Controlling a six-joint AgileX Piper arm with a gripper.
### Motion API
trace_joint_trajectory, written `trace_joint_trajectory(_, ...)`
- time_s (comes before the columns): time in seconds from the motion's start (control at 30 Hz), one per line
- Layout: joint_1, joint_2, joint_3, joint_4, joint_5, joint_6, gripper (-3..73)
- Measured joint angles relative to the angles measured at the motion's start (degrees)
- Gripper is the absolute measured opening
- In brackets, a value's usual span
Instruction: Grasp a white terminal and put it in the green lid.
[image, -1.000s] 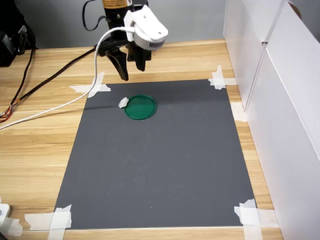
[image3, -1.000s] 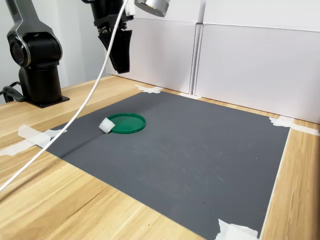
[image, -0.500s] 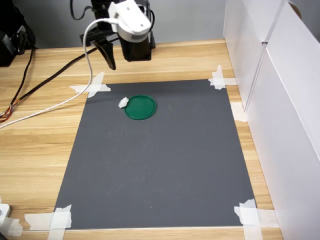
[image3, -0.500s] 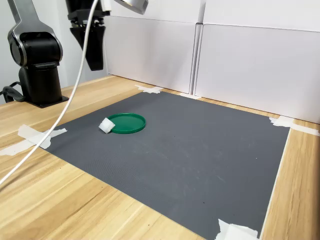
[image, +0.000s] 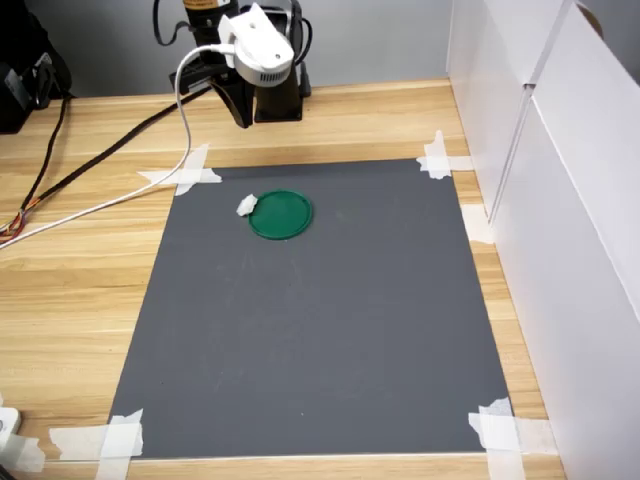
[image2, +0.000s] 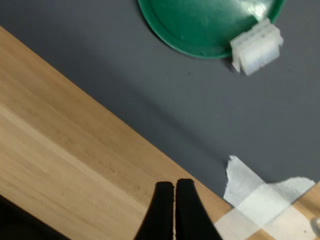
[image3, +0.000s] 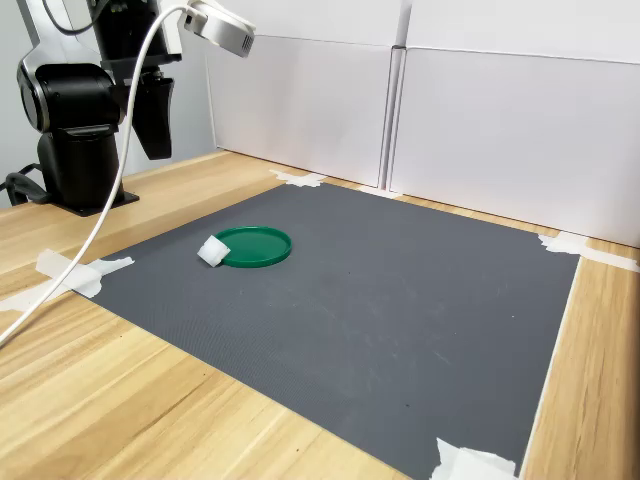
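Note:
The green lid lies flat on the far part of the grey mat. The white terminal leans against the lid's rim on the first exterior view's left, resting on the mat. In the wrist view the ridged terminal overlaps the edge of the lid. My gripper hangs over the bare wood beyond the mat's far edge, well away from both. Its black fingertips are pressed together with nothing between them.
The grey mat is taped at its corners with white tape patches. White panels wall off the first exterior view's right. Cables trail across the wood on the first exterior view's left. The arm's base stands behind the gripper.
The arm has drawn back from above the lid towards its base. The fingers, apart one second ago, are now together. Lid and terminal have not moved.

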Motion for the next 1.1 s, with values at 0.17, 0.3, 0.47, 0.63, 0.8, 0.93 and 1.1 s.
trace_joint_trajectory(0.17, 0.0, 0.97, 0.0, 0.51, -2.27, 0.07, -1.9)
trace_joint_trajectory(0.3, 0.0, 5.11, -0.14, 1.16, -2.84, -0.26, -1.2)
trace_joint_trajectory(0.47, 0.0, 9.01, -3.58, 2.18, -2.9, -1.01, 6.3)
trace_joint_trajectory(0.63, 0.0, 9.29, -8.89, 3.61, -2.92, -1.2, 26.3)
trace_joint_trajectory(0.8, 0.0, 10.32, -10.55, 2.59, -1.51, 0.37, 52.2)
trace_joint_trajectory(0.93, 0.0, 12.53, -10.55, -0.28, -1.57, 1.52, 63.6)
trace_joint_trajectory(1.1, 0.0, 15.03, -10.55, -1.87, -2.99, 1.0, 67.3)
